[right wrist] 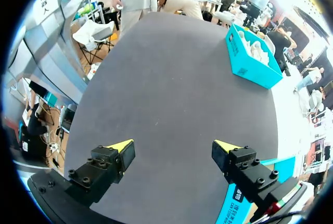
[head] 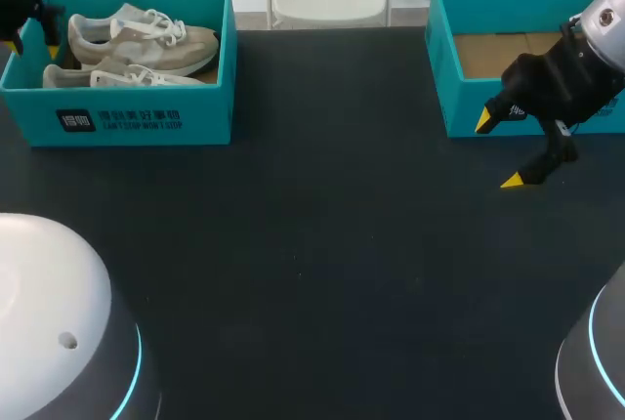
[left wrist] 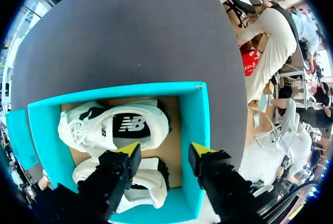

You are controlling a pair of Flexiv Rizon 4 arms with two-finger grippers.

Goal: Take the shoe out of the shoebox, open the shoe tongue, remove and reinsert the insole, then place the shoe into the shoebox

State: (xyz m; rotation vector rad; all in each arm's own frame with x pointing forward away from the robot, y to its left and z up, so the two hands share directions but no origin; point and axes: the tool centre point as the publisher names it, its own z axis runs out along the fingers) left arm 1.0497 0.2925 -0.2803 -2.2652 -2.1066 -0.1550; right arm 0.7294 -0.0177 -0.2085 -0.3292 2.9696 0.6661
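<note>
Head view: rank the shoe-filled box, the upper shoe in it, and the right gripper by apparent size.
1. Box
2. Right gripper
3. Upper shoe

A robotics lab: black worktable flanked by left arm and right arm.

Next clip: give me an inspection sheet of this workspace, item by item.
Surface: dark table, plain and even.
Job's things: teal shoebox at my left, holding a far shoe and a near shoe, both pale, lying side by side. Second teal box at my right, with only its cardboard floor showing.
Clutter: nothing seen.
Grippers: left tool is open above the teal shoebox, holding nothing. Right tool is open in front of the second teal box, holding nothing.
Cables: nothing seen.
Surroundings: nothing seen reaching over the table.
</note>
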